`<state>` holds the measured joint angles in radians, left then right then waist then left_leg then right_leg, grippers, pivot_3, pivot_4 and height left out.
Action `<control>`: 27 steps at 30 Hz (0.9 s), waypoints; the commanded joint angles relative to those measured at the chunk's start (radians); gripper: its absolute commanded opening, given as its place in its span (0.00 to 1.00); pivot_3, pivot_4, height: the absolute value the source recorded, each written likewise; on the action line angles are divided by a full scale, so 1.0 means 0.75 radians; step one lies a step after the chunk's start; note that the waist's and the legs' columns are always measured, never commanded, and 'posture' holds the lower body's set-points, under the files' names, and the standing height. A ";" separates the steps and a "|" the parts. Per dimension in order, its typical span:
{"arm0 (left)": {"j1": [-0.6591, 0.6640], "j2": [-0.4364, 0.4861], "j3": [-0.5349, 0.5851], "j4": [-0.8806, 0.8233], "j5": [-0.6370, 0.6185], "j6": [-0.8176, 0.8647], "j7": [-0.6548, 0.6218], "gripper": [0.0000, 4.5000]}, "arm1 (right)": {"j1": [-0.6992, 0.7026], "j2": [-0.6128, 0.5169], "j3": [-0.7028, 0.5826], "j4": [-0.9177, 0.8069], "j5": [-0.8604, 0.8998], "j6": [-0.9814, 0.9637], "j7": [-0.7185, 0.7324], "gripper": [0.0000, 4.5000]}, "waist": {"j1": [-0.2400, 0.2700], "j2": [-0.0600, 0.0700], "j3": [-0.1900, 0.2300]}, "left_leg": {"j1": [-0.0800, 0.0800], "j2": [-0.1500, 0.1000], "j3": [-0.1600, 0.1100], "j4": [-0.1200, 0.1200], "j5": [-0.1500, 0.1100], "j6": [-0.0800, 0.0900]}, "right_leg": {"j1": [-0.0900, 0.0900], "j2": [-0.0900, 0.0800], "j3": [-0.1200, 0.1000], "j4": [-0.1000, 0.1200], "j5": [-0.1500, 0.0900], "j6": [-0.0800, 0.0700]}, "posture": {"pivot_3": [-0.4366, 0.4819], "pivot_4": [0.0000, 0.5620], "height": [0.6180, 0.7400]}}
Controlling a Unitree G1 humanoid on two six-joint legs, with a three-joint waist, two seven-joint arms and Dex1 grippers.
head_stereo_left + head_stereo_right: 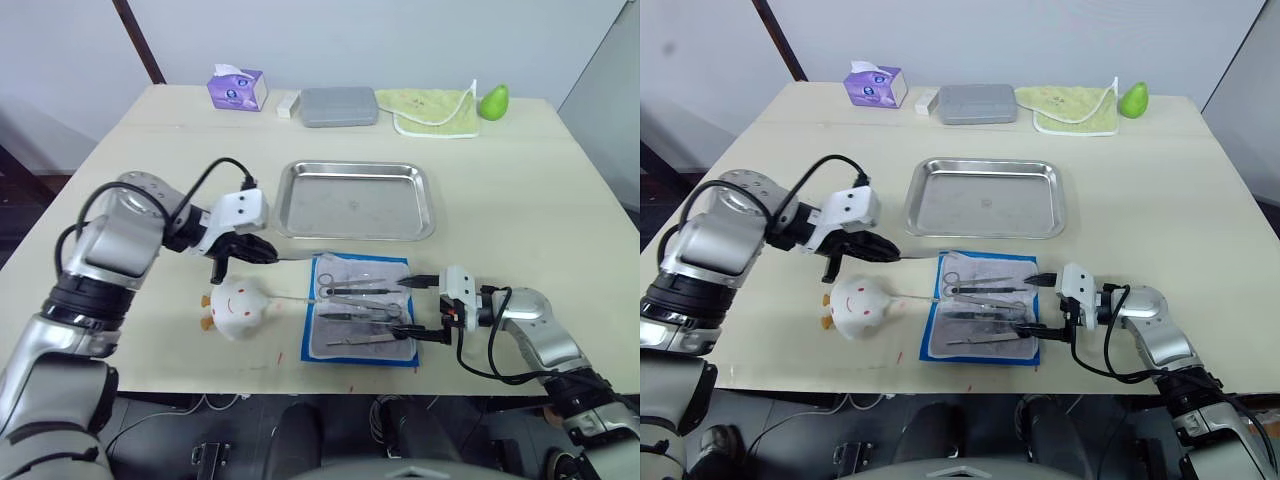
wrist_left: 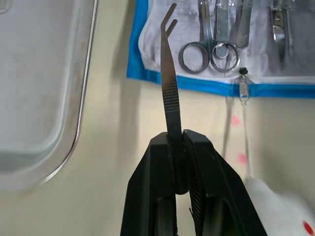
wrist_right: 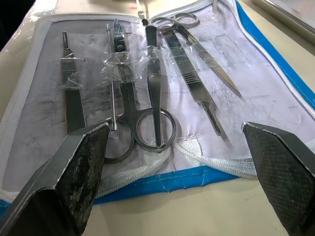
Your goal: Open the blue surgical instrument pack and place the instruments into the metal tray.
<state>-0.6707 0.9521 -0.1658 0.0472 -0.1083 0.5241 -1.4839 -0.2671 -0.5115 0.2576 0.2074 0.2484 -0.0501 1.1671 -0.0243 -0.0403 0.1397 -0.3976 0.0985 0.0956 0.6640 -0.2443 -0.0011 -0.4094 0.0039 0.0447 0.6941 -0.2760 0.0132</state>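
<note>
The blue surgical instrument pack (image 1: 313, 335) lies open near the table's front edge, its white-grey lining (image 3: 261, 98) up. Several instruments (image 3: 152, 123), scissors and forceps among them, rest on the lining under clear straps. My left gripper (image 1: 262, 252) is just left of the pack's far corner, shut on a thin serrated forceps (image 2: 170, 83) whose tip points at the pack. The metal tray (image 1: 352, 206) sits behind the pack with nothing in it. At the pack's right edge my right gripper (image 1: 425, 307) is open, its fingers (image 3: 81, 157) spread wide toward the ring handles.
A white round toy with a painted face (image 1: 238, 305) lies left of the pack, below my left gripper. Along the far edge stand a purple tissue box (image 1: 237, 88), a grey hard case (image 1: 340, 105), a green cloth (image 1: 432, 110) and a green pear (image 1: 493, 100).
</note>
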 commanded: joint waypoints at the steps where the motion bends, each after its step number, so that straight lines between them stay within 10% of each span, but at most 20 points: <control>1: 0.040 -0.001 0.139 -0.132 -0.093 0.170 0.121 0.01 | 0.059 -0.037 0.083 0.128 -0.121 0.071 0.013 1.00 | 0.002 0.000 0.000 | 0.000 0.000 0.000 0.000 0.000 0.000 | 0.000 0.000 0.000 0.000 0.000 0.000 | 0.48 0.27 1.00; 16: -0.052 -0.725 0.289 -0.420 0.024 0.981 1.332 0.01 | 0.049 -0.055 0.064 0.126 -0.104 0.084 0.035 1.00 | 0.019 -0.008 -0.005 | 0.000 -0.002 -0.002 0.000 0.000 0.000 | 0.001 -0.001 -0.001 0.000 0.001 0.001 | 0.48 0.27 1.00; 27: -0.162 -0.971 0.326 0.038 0.127 0.720 1.752 0.01 | 0.052 -0.070 0.057 0.096 -0.097 0.113 0.034 1.00 | 0.017 -0.005 -0.007 | 0.000 -0.005 -0.004 -0.001 0.000 0.000 | 0.002 -0.003 -0.001 0.000 0.001 0.001 | 0.48 0.27 1.00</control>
<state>-0.7579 0.2290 0.0729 0.0497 -0.0280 1.1308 -0.1995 -0.2750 -0.5390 0.2535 0.2120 0.2492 -0.0296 1.1916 -0.0117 -0.0442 0.1347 -0.3974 0.0944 0.0923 0.6635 -0.2443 -0.0012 -0.4077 0.0008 0.0435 0.6938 -0.2756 0.0140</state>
